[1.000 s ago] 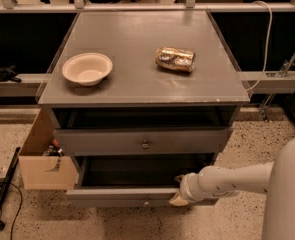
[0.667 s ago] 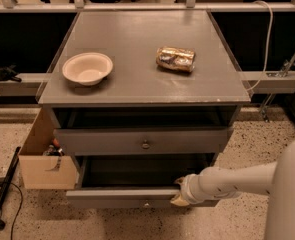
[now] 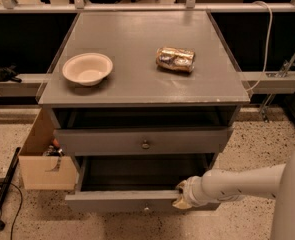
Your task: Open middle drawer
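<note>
At lower left a cardboard box stands against the grey cabinet; a pale bowl sits on the cabinet top, left of centre; the middle drawer, low centre, is pulled out, showing its grey inside; a crumpled shiny packet lies right of centre on top; the gripper meets the drawer front's top edge, lower right; whether it is open or closed, I cannot tell.
</note>
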Action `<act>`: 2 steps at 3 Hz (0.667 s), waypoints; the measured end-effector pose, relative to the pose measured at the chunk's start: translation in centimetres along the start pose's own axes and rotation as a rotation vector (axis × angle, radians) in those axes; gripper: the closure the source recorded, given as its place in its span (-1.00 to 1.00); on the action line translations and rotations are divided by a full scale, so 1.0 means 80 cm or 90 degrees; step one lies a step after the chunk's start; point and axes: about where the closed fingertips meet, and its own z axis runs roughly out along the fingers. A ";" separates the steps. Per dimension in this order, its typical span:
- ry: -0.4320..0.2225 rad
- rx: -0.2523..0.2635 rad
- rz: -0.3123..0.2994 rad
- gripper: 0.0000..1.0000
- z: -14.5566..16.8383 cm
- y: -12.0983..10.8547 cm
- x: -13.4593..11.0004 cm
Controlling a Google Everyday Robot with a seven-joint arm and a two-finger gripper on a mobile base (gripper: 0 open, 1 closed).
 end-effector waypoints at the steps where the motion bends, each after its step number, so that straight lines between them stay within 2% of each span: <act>1: -0.002 0.000 0.006 1.00 -0.005 0.010 0.006; 2: -0.002 0.000 0.006 0.62 -0.005 0.010 0.006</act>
